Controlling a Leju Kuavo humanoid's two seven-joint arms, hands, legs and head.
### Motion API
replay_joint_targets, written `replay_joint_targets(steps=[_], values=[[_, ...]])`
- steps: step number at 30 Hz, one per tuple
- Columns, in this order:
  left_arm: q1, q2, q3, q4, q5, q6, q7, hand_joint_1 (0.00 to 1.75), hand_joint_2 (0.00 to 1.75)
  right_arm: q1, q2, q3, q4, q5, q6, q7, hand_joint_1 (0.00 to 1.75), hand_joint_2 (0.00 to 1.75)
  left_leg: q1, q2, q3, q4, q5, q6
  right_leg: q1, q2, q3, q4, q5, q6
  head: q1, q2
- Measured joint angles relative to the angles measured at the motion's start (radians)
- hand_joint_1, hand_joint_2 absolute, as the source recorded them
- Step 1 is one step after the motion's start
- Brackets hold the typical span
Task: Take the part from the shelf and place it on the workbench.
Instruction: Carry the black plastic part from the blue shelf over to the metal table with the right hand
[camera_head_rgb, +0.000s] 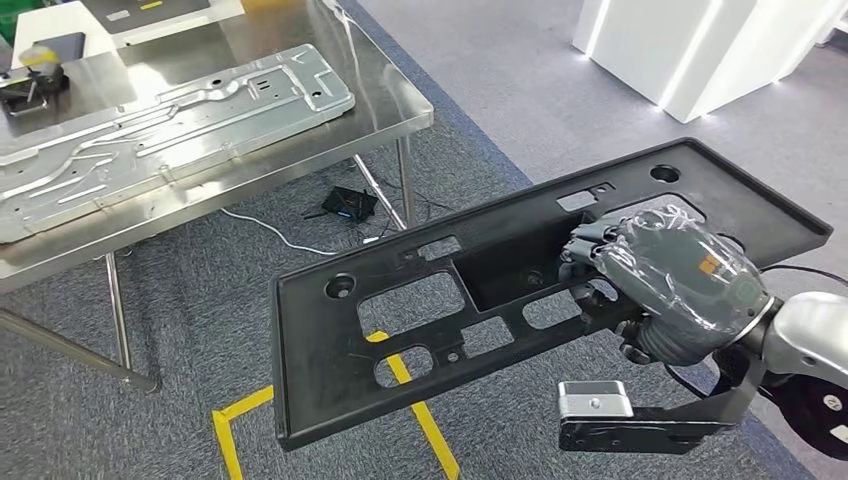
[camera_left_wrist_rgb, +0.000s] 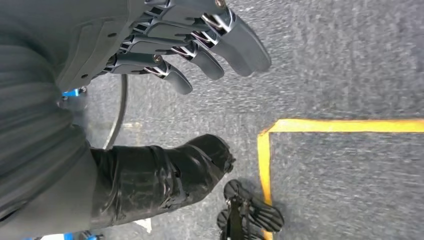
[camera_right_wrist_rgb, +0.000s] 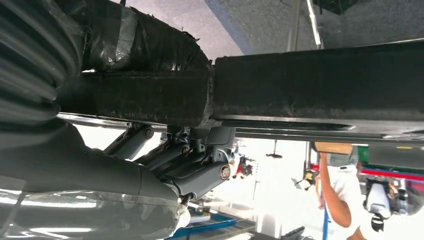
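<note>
Okay, quick pass, left to right.
workbench (camera_head_rgb: 395, 105): steel, up and left of the part, well apart; a silver stamped panel (camera_head_rgb: 160, 115) lies on it.
left hand (camera_left_wrist_rgb: 165, 105): I see fingers apart, holding nothing, over carpet.
part (camera_head_rgb: 400, 330): black plate, airborne, long axis running lower-left to upper-right.
right hand (camera_head_rgb: 655, 285): clamped on the part's right half; I judge it carries left.

The right hand (camera_head_rgb: 655, 285) grips a black panel's edge, thumb (camera_right_wrist_rgb: 145, 47) on one face, fingers (camera_right_wrist_rgb: 200, 172) beneath; the left hand (camera_left_wrist_rgb: 165, 100) hangs empty, fingers apart.
</note>
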Motion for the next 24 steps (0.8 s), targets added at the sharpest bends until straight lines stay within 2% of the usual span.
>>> replay_joint_targets(steps=[1, 2, 3, 5, 6, 8, 10, 12, 14, 15, 16, 17, 18, 20, 21, 22, 24], values=[[0.001, -0.001, 0.000, 0.000, 0.000, 0.000, 0.000, 0.00, 1.75, 0.000, 0.000, 0.000, 0.000, 0.000, 0.000, 0.000, 1.75, 1.75, 0.000, 0.002, -0.007, 0.010, 0.007, 0.000, 0.000, -0.004, 0.001, 0.000, -0.001, 0.000, 0.000, 0.000], [0.001, -0.002, 0.000, 0.000, 0.000, 0.000, 0.000, 0.00, 1.75, 0.000, 0.000, 0.000, 0.000, 0.000, 0.000, 0.000, 1.75, 1.75, 0.000, 0.003, 0.007, -0.019, 0.032, 0.002, 0.001, -0.007, 0.003, 0.000, -0.002, 0.000, 0.000, 0.000], [0.001, -0.001, 0.000, 0.000, 0.000, 0.000, 0.000, 0.00, 1.75, 0.000, 0.000, 0.000, 0.000, 0.000, 0.000, 0.000, 1.75, 1.75, 0.000, 0.004, 0.038, -0.081, 0.068, 0.005, 0.001, -0.010, 0.005, 0.000, -0.004, 0.001, 0.000, 0.000], [0.000, 0.000, 0.000, 0.000, 0.000, 0.000, 0.000, 0.00, 1.75, 0.000, 0.000, 0.000, 0.000, 0.000, 0.000, 0.000, 1.75, 1.75, -0.005, 0.010, 0.102, -0.209, 0.112, 0.013, 0.003, -0.014, 0.010, 0.000, -0.007, 0.006, 0.000, 0.000], [0.001, 0.001, 0.000, 0.000, -0.006, -0.003, 0.009, 0.00, 1.75, -0.001, 0.000, 0.000, 0.000, 0.000, 0.000, 0.000, 1.75, 1.75, -0.008, 0.011, 0.120, -0.245, 0.119, 0.018, 0.005, -0.017, 0.011, 0.000, -0.009, 0.010, 0.001, 0.000], [0.002, 0.003, -0.001, 0.000, -0.048, -0.026, 0.070, 0.00, 1.75, -0.014, -0.002, 0.000, 0.002, -0.002, 0.003, -0.005, 1.75, 1.75, -0.015, 0.006, 0.123, -0.259, 0.117, 0.027, 0.006, -0.023, 0.013, -0.003, -0.010, 0.019, 0.001, 0.000], [0.005, 0.004, -0.007, 0.000, -0.111, -0.055, 0.167, 0.00, 1.75, -0.057, -0.014, 0.000, 0.016, -0.018, 0.006, -0.034, 1.75, 1.75, -0.012, -0.003, 0.132, -0.270, 0.121, 0.039, 0.005, -0.023, 0.013, 0.002, -0.019, 0.030, 0.002, 0.000], [0.010, 0.001, -0.014, 0.001, -0.143, -0.067, 0.215, 0.00, 1.75, -0.107, -0.030, 0.000, 0.039, -0.039, 0.006, -0.071, 1.75, 1.75, -0.007, -0.012, 0.142, -0.282, 0.127, 0.052, 0.004, -0.008, -0.013, 0.066, -0.059, 0.036, 0.005, 0.000], [0.011, -0.002, -0.017, 0.002, -0.147, -0.070, 0.221, 0.00, 1.75, -0.131, -0.040, 0.000, 0.058, -0.049, 0.005, -0.086, 1.75, 1.75, -0.006, -0.026, 0.142, -0.281, 0.128, 0.058, 0.004, 0.007, -0.074, 0.194, -0.117, 0.038, 0.008, 0.000], [0.011, -0.004, -0.019, 0.002, -0.147, -0.071, 0.223, 0.00, 1.75, -0.135, -0.043, 0.000, 0.065, -0.051, 0.005, -0.087, 1.75, 1.75, -0.006, -0.037, 0.141, -0.280, 0.127, 0.058, 0.004, 0.010, -0.102, 0.246, -0.132, 0.039, 0.009, 0.000], [0.012, -0.007, -0.020, 0.002, -0.147, -0.071, 0.224, 0.00, 1.75, -0.139, -0.045, 0.000, 0.071, -0.052, 0.004, -0.088, 1.75, 1.75, -0.006, -0.047, 0.140, -0.278, 0.126, 0.058, 0.004, 0.012, -0.116, 0.266, -0.129, 0.040, 0.009, 0.000], [0.013, -0.008, -0.022, 0.002, -0.148, -0.072, 0.225, 0.00, 1.75, -0.145, -0.048, 0.000, 0.077, -0.052, 0.003, -0.087, 1.75, 1.75, -0.006, -0.059, 0.139, -0.274, 0.125, 0.058, 0.004, 0.014, -0.111, 0.248, -0.106, 0.040, 0.008, 0.000], [0.013, -0.010, -0.024, 0.002, -0.148, -0.072, 0.225, 0.00, 1.75, -0.151, -0.050, 0.000, 0.081, -0.052, 0.003, -0.087, 1.75, 1.75, -0.005, -0.071, 0.139, -0.270, 0.123, 0.056, 0.003, 0.023, -0.087, 0.193, -0.069, 0.039, 0.009, 0.000], [0.012, -0.012, -0.027, 0.003, -0.150, -0.077, 0.225, 0.00, 1.75, -0.160, -0.054, 0.001, 0.090, -0.052, 0.002, -0.085, 1.75, 1.75, -0.005, -0.095, 0.135, -0.260, 0.118, 0.048, -0.003, 0.070, -0.028, 0.063, -0.015, 0.036, 0.008, 0.000], [0.011, -0.012, -0.028, 0.003, -0.152, -0.081, 0.223, 0.00, 1.75, -0.164, -0.054, 0.002, 0.094, -0.050, 0.002, -0.086, 1.75, 1.75, -0.004, -0.108, 0.130, -0.258, 0.117, 0.043, -0.005, 0.089, -0.009, 0.023, -0.004, 0.035, 0.008, 0.000], [0.010, -0.013, -0.029, 0.003, -0.154, -0.086, 0.222, 0.00, 1.75, -0.169, -0.054, 0.003, 0.100, -0.047, 0.002, -0.087, 1.75, 1.75, -0.003, -0.120, 0.125, -0.258, 0.119, 0.037, -0.005, 0.099, -0.002, 0.006, -0.006, 0.032, 0.008, 0.000], [0.013, -0.012, -0.030, 0.003, -0.157, -0.092, 0.221, 0.00, 1.75, -0.185, -0.054, 0.010, 0.116, -0.038, 0.002, -0.091, 1.75, 1.75, 0.000, -0.140, 0.115, -0.260, 0.125, 0.025, -0.004, 0.076, 0.001, 0.001, -0.003, 0.024, 0.008, 0.000]])
